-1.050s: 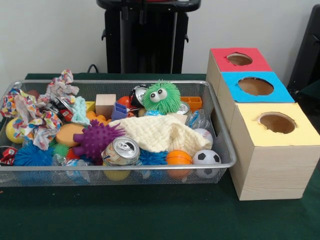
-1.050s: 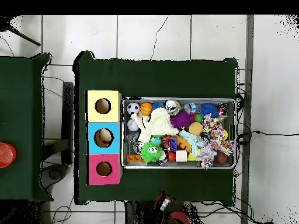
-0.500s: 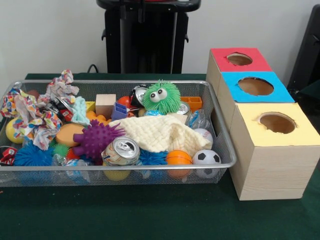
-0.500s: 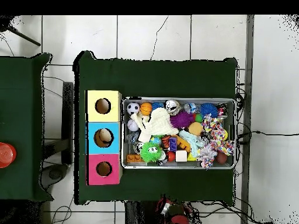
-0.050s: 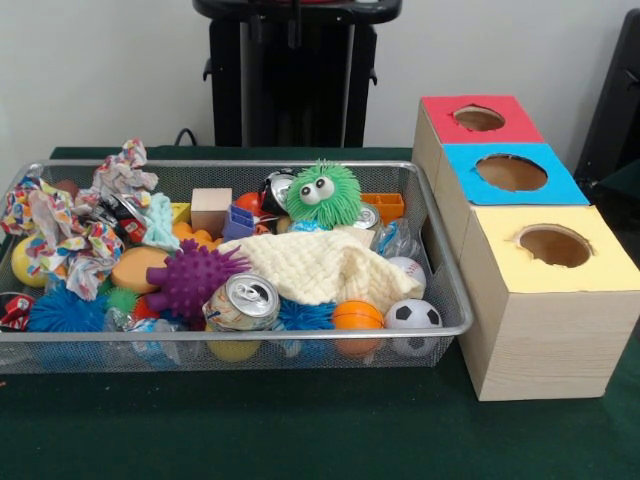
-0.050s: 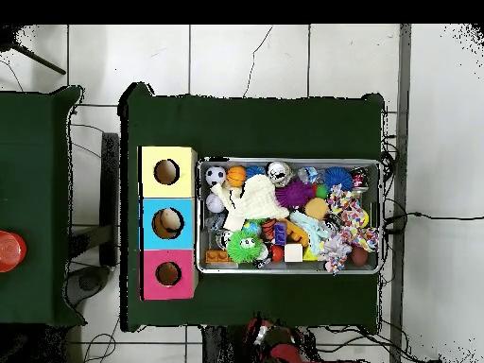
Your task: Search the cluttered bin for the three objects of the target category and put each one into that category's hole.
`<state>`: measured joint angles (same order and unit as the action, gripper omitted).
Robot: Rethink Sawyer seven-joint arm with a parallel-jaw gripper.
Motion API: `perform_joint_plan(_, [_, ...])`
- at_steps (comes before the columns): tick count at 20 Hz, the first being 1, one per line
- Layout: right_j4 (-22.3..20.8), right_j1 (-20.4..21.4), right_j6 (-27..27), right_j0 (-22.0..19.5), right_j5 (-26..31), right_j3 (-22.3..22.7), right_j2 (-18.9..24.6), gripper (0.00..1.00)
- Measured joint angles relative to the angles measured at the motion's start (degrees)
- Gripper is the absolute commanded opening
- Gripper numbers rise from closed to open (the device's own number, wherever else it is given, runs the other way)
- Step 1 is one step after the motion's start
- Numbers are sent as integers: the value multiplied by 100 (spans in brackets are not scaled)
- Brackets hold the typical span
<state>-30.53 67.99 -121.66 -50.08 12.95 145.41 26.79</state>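
Note:
A wire mesh bin [image 5: 250, 333] [image 6: 288, 160] holds a heap of mixed objects. On top lie a cream knitted cloth [image 5: 320, 268], a green fuzzy toy with eyes [image 5: 322, 195], a purple spiky ball [image 5: 190, 278], a drink can [image 5: 243, 302], a soccer ball [image 5: 413, 315], an orange ball [image 5: 357, 316] and a wooden block [image 5: 211, 210]. Beside the bin stand three boxes, each with a round hole: red top [image 5: 440, 108], blue top [image 5: 460, 165], yellow top [image 5: 500, 240]. Neither view shows the gripper; only red arm parts [image 6: 279, 348] appear at the overhead view's bottom edge.
Crumpled patterned cloth [image 5: 60, 235] fills the bin's left end in the front view. A second green table [image 6: 38, 203] with a red object [image 6: 8, 250] stands beside the main table. Cables run over the tiled floor [image 6: 430, 142].
The red arm parts at the overhead view's bottom edge have shifted slightly. Nothing in the bin or at the boxes has moved.

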Motion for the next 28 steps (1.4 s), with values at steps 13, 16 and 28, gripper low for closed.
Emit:
perform_joint_plan(13, [-655,-971,0,4,531,-726,799,100])
perform_joint_plan(16, [-799,-1179,8,-83,668,-877,1013,100])
perform_joint_plan(28, [-1024,-1892,305,-512,1399,-1439,1806,100])
